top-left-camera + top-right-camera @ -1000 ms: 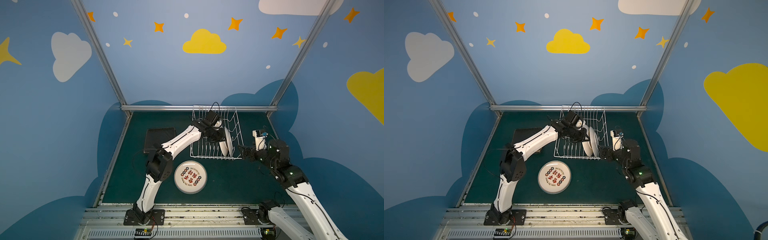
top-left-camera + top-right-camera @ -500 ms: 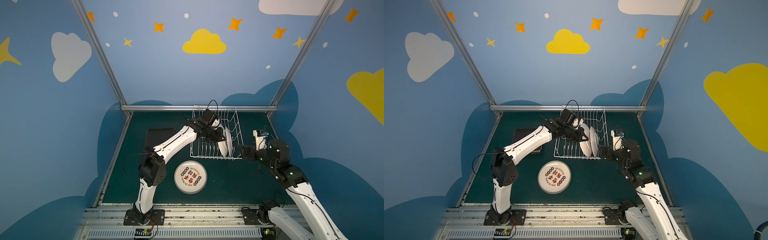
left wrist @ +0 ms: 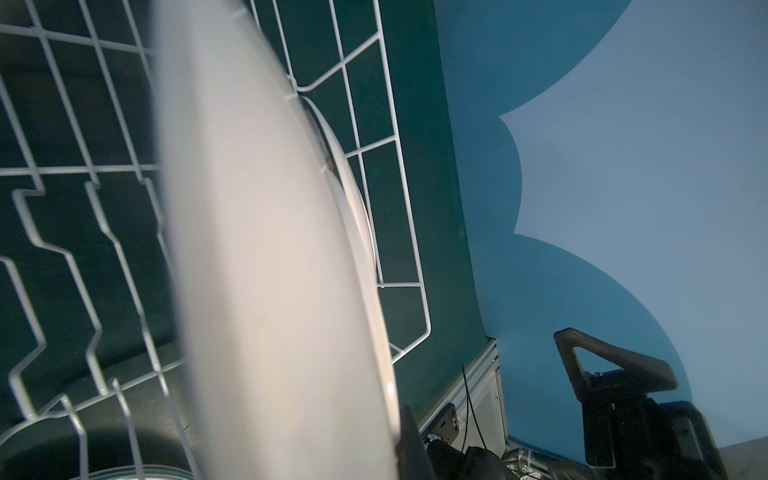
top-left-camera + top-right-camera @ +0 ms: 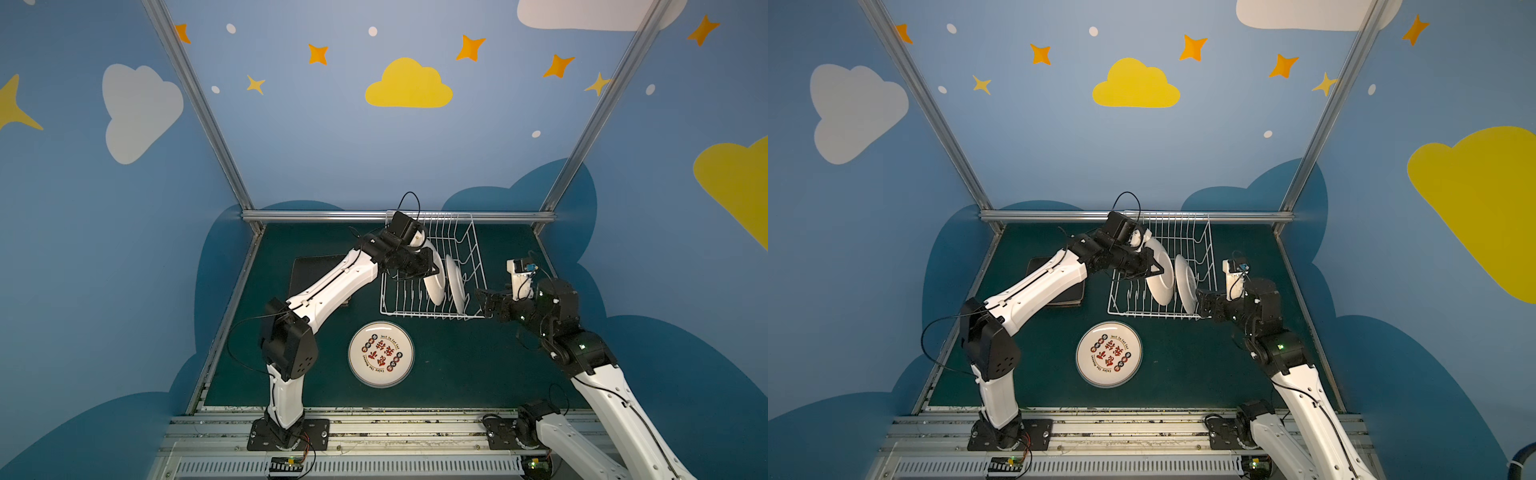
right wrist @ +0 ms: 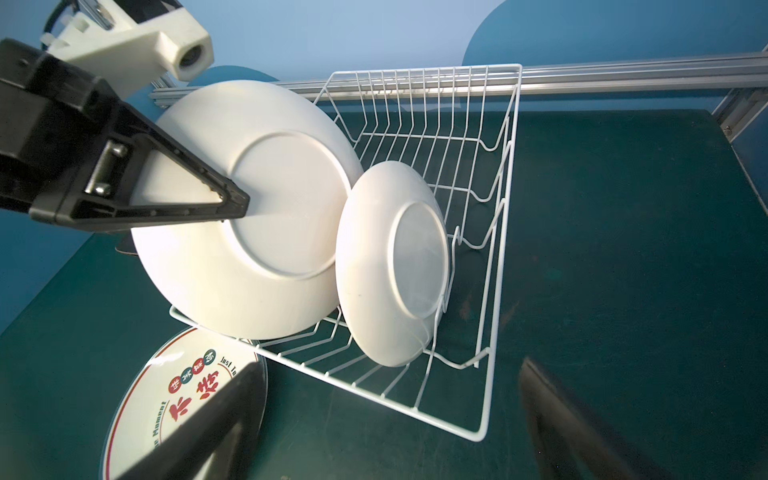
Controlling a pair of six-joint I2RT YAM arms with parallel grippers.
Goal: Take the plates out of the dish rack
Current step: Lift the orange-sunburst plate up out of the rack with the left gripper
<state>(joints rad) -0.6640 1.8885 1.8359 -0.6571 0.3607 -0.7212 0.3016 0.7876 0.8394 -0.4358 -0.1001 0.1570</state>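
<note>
Nearest, a metal rail [image 4: 395, 428] runs along the edge of the dark green desk [image 4: 457, 365]. Just beyond it a round printed plate [image 4: 381, 354] lies face up on the desk, with red characters in its centre. Farther and to the right, the right fingers [image 4: 481, 300] stand wide apart and empty, just beside the near right corner of the dish rack [image 4: 415, 314]. This white wire rack sits at the far middle of the desk and reaches back to the aluminium crossbar [image 4: 324, 215]. Inside it, the left fingers [image 5: 232, 203] are clamped over the rim of a large white plate [image 5: 257, 232], which is tilted with its back facing right. Whether its lower edge rests on the wires cannot be told. Just right of it, a smaller white plate [image 5: 390, 266] stands on edge against the prongs. Left of the rack, a low stack of black square plates [image 4: 307, 268] lies flat, partly under the left arm [image 4: 332, 282]. Blue walls painted with clouds and orange stars enclose the desk between slanted metal posts, with a yellow cloud [image 4: 408, 85] on the far wall.
</note>
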